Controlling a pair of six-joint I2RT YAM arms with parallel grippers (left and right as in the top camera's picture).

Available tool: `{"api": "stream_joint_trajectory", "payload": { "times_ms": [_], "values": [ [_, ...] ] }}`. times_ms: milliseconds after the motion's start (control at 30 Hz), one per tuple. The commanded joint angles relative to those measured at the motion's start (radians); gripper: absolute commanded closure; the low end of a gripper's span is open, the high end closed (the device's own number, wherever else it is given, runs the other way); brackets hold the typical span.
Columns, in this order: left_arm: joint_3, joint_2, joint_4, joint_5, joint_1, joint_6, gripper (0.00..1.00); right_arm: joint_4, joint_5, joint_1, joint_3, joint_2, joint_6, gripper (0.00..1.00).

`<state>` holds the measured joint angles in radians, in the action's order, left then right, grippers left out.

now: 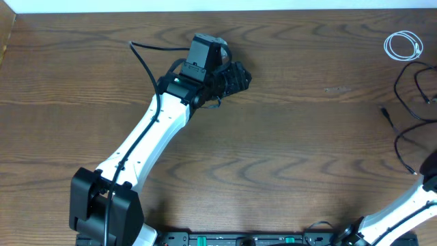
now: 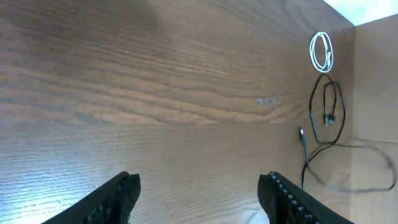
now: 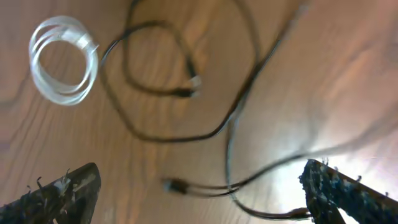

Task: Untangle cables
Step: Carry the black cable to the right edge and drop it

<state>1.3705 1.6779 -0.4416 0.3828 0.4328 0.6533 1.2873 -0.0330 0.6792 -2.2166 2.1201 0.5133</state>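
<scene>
At right edge: white coil (image 3: 62, 98) beside black cables (image 3: 174, 138).

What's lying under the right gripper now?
Thin black cables with a plug lie on the brown wooden table. One strand disappears behind a finger of the open right gripper.

Soft glare, blurry right-wrist view

Wooden table (image 1: 287, 123) with coiled white cable (image 1: 403, 46) and loose black cables (image 3: 175, 184) on it
</scene>
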Motion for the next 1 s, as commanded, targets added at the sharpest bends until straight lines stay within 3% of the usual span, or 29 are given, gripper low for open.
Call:
{"api": "stream_joint_trajectory", "payload": {
  "times_ms": [0,200,300,367,433,600,667,700,833,967],
  "values": [
    [0.01,0.002,-0.003,-0.037,-0.003,-0.023,0.34,0.022,0.117,-0.108,0.001,-0.001,-0.146,0.01],
    [0.01,0.002,-0.008,-0.037,-0.003,-0.056,0.34,0.125,0.279,-0.284,0.001,-0.001,-0.43,0.02],
    [0.01,0.002,-0.015,-0.037,-0.004,-0.112,0.32,0.17,0.345,-0.363,0.0,-0.011,-0.549,0.18],
    [0.01,0.002,-0.024,-0.037,-0.005,-0.111,0.05,0.193,0.399,-0.41,0.0,-0.027,-0.605,0.21],
    [0.01,0.002,-0.036,-0.037,-0.004,-0.111,0.05,0.209,0.426,-0.46,0.0,-0.052,-0.646,0.21],
    [0.01,0.002,-0.044,-0.037,-0.004,-0.111,0.04,0.209,0.428,-0.607,0.0,-0.166,-0.68,0.16],
    [0.01,0.002,-0.044,-0.037,-0.004,-0.111,0.04,0.22,0.427,-0.661,0.0,-0.227,-0.687,0.09],
    [0.01,0.002,-0.044,-0.037,-0.004,-0.111,0.04,0.227,0.428,-0.688,0.0,-0.258,-0.686,0.01],
    [0.01,0.002,-0.044,-0.037,-0.004,-0.111,0.04,0.264,0.431,-0.795,0.0,-0.383,-0.682,0.01],
    [0.01,0.002,-0.044,-0.037,-0.004,-0.111,0.04,0.28,0.443,-0.897,0.0,-0.478,-0.578,0.01]
  ]
}}
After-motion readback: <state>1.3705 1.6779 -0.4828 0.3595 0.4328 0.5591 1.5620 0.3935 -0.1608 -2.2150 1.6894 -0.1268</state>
